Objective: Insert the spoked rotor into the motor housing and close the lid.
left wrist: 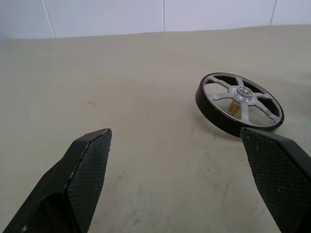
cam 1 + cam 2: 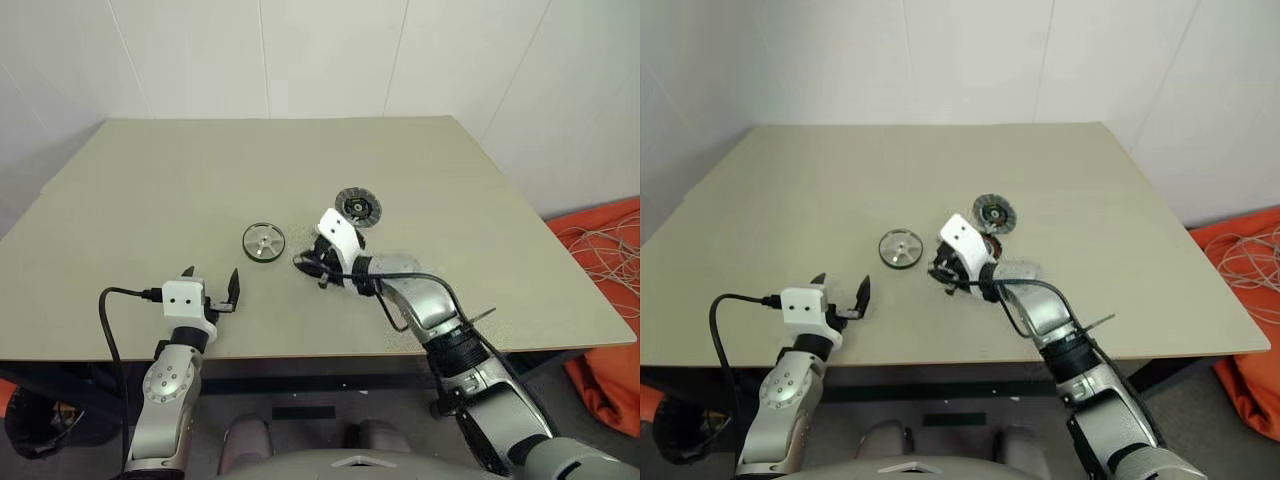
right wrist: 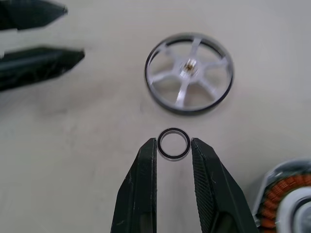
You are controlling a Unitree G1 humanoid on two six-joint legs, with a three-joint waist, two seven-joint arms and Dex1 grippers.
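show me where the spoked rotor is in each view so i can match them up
Left eye view: the spoked rotor lies flat mid-table, ahead of the left gripper.
Right eye view: same spot, rotor just left of the right gripper.
Left wrist view: rotor upper right, above one finger.
Right wrist view: rotor beyond the small ring pinched between the fingertips.
Shared landmark: the rotor's central hub.

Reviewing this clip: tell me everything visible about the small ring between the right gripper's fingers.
The small ring is a thin circular band, dark on its outer edge with a bright metallic inner face and an open centre through which the table shows. It looks like metal. It is pinched at opposite sides between the tips of the right gripper, its open face turned to the wrist camera. It is held above the beige table, just short of the spoked rotor, which lies flat, and apart from it. Nothing else touches it.
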